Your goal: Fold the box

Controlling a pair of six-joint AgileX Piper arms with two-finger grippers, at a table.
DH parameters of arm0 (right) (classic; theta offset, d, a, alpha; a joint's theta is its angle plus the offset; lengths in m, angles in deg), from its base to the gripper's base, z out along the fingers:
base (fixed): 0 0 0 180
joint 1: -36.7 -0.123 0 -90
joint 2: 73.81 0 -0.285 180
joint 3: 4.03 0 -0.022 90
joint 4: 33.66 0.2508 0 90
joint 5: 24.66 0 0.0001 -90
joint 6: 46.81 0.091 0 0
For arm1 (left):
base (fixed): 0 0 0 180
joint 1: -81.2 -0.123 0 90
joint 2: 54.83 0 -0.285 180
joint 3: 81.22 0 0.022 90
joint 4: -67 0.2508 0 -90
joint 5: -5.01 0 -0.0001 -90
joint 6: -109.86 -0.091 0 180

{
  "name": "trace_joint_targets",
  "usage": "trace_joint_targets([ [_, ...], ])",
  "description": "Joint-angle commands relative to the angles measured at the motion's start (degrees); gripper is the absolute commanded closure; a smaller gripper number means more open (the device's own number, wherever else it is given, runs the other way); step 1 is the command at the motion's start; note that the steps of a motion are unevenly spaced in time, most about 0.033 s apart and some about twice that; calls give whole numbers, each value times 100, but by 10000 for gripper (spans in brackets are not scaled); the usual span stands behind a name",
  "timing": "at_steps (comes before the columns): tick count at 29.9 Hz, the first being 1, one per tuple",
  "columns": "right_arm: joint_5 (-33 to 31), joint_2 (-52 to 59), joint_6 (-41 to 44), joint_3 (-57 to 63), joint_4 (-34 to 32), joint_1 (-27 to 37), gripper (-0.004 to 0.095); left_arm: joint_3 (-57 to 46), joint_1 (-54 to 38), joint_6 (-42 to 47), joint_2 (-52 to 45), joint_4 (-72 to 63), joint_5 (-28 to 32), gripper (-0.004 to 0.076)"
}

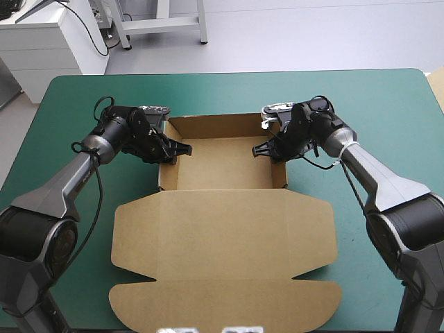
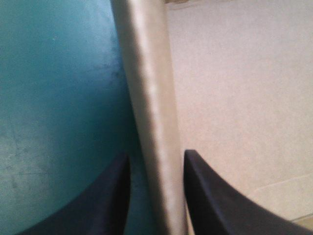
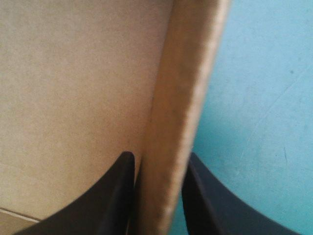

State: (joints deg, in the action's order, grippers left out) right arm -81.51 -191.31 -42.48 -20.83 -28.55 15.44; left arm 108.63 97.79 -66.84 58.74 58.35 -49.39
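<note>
While walls are straddled: box (image 1: 222, 229) tucking judged in hand.
Left claw (image 1: 182, 149): open astride left wall (image 1: 168, 177).
Right claw (image 1: 262, 148): open astride right wall (image 1: 279, 177).
Next: walls to be pressed home.

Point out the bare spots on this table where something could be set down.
Bare: the table strip beyond the box, and both far corners. Crowded: the box's side walls, where the left tool and right tool straddle them, open; the lid fills the near middle.

Brown box (image 1: 222, 229): open tray w/ walls up, lid flat toward near edge
</note>
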Motion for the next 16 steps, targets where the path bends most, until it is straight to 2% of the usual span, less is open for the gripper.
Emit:
trace_joint_targets([
  [1,-77,293,-52,-332,-417,37,540,129,3,-30,-289,-13,73,339],
  [3,-335,293,74,-465,-732,37,485,129,3,-30,-312,-41,73,304],
  [5,-507,293,123,-605,-909,37,467,129,3,-30,-341,-127,73,304],
  [11,-596,293,-433,-1078,-620,37,490,203,3,-30,-579,-278,174,304],
  [16,-582,293,-498,-1384,-510,37,492,744,3,-30,-708,-343,2,304],
])
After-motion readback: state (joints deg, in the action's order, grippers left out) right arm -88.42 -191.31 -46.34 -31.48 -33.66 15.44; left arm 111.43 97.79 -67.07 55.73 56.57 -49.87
